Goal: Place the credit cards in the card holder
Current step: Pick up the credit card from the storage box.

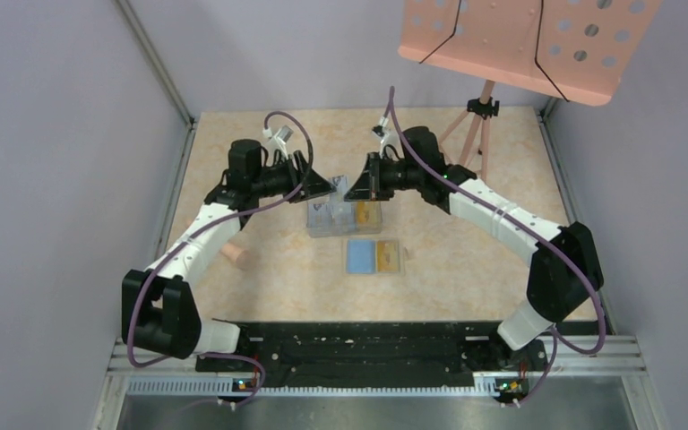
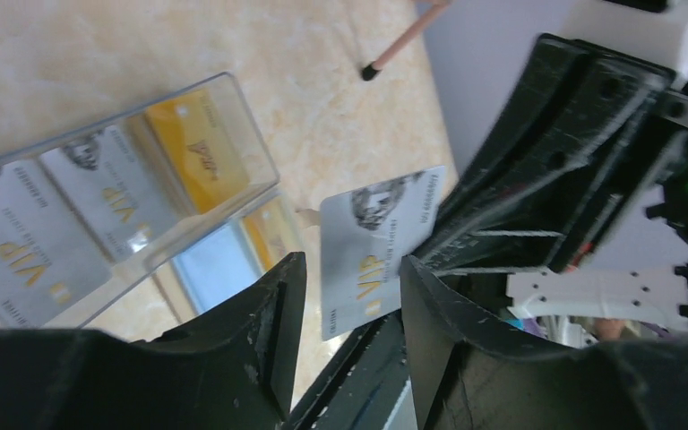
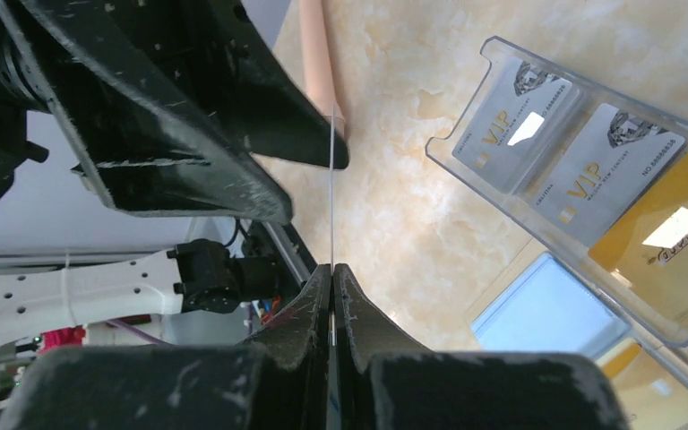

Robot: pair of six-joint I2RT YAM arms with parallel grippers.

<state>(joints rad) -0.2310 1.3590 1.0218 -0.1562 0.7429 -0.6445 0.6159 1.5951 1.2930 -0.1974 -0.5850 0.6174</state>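
The white credit card (image 2: 372, 242) hangs in the air between both arms, at 12 o'clock of the clear box (image 1: 347, 218). The right gripper (image 3: 332, 273) has its jaws pinched tight on its edge. The left gripper (image 2: 351, 265) has jaws spread wide either side of it; I cannot tell if they touch it. The card holder (image 1: 374, 256) lies open on the surface (image 1: 466, 260) at the box's 6 o'clock.

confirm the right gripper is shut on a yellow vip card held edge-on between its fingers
Not yellow: the VIP card that the right gripper is shut on, edge-on between its fingers, is silver-white, as the left wrist view shows.
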